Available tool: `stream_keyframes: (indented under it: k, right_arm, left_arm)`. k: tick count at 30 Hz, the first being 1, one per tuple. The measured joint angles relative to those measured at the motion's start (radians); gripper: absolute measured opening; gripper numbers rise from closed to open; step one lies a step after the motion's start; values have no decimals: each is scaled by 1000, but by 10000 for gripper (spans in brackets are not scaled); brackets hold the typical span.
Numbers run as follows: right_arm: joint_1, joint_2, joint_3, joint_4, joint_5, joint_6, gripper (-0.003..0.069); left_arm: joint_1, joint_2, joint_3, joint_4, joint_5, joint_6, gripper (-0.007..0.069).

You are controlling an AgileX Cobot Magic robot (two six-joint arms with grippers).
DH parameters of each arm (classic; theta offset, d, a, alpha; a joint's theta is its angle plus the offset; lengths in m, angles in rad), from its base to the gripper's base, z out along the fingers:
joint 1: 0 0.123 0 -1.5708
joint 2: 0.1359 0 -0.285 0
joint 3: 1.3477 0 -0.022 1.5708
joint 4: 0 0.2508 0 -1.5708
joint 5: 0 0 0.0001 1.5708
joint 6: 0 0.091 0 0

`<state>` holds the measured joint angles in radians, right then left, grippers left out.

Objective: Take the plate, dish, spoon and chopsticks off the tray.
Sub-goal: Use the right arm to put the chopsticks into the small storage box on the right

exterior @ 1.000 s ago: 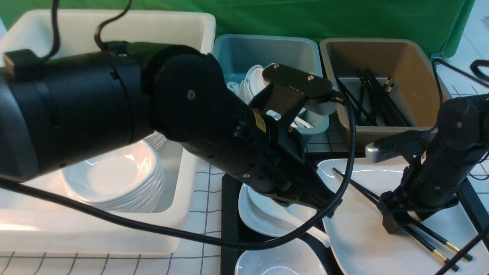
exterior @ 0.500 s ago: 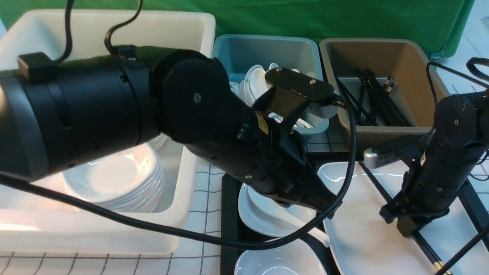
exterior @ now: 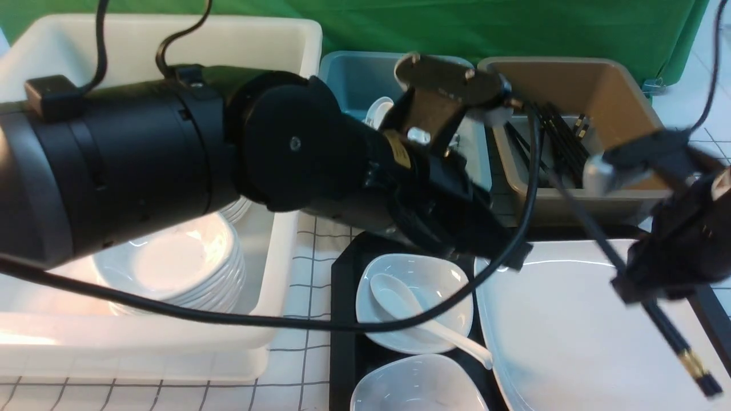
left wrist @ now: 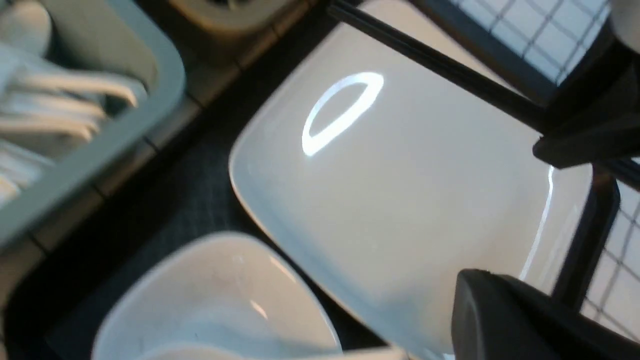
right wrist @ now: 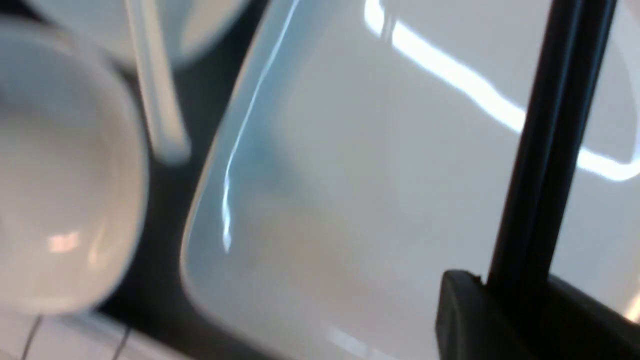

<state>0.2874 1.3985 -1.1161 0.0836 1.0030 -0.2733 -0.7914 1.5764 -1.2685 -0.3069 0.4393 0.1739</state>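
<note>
My right gripper (exterior: 642,291) is shut on the black chopsticks (exterior: 577,211) and holds them slanted in the air above the large white plate (exterior: 565,337). In the right wrist view the chopsticks (right wrist: 545,140) run out of the closed jaws over the plate (right wrist: 375,175). The plate lies on the right of the black tray (exterior: 342,319). Left of it a small white dish (exterior: 440,274) holds the white spoon (exterior: 400,299). A second dish (exterior: 417,391) sits nearer. My left gripper (exterior: 514,260) is shut and empty, hovering above the plate's far left corner.
A white bin (exterior: 274,319) at the left holds a stack of dishes. Behind the tray stand a teal bin (exterior: 354,74) with white spoons and a brown bin (exterior: 605,85) with several black chopsticks. The left arm's black cable (exterior: 228,319) hangs in front of the white bin and the dish.
The right gripper closed on the chopsticks and lifted them off the plate, rising to the right. The left arm rose and drew back, uncovering the dish and spoon.
</note>
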Motion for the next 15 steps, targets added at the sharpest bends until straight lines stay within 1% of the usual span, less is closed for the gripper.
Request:
stream_keyframes:
  k: [3, 4, 6, 7, 10, 13, 15]
  right_arm:
    - [-63, 16, -100, 0, -114, 11, 123]
    - [-72, 22, -107, 0, -134, 11, 123]
    - [-129, 76, -206, 0, -252, 22, 123]
    - [-142, 107, -238, 0, -283, 27, 123]
    - [-173, 220, -357, -2, -381, 35, 123]
    - [-178, 338, -462, -2, -456, 45, 123]
    - [-178, 390, -495, -2, -480, 58, 123]
  left_arm:
    - [0, 0, 0, 69, -167, 0, -2]
    - [0, 0, 0, 74, -178, 0, -2]
    - [0, 0, -1, 144, -298, -6, -2]
    - [0, 0, -1, 164, -322, -9, -2]
    - [3, 0, -1, 205, -350, -16, -2]
    - [20, 0, -1, 212, -309, -18, -2]
    - [29, 0, -1, 214, -288, -19, -2]
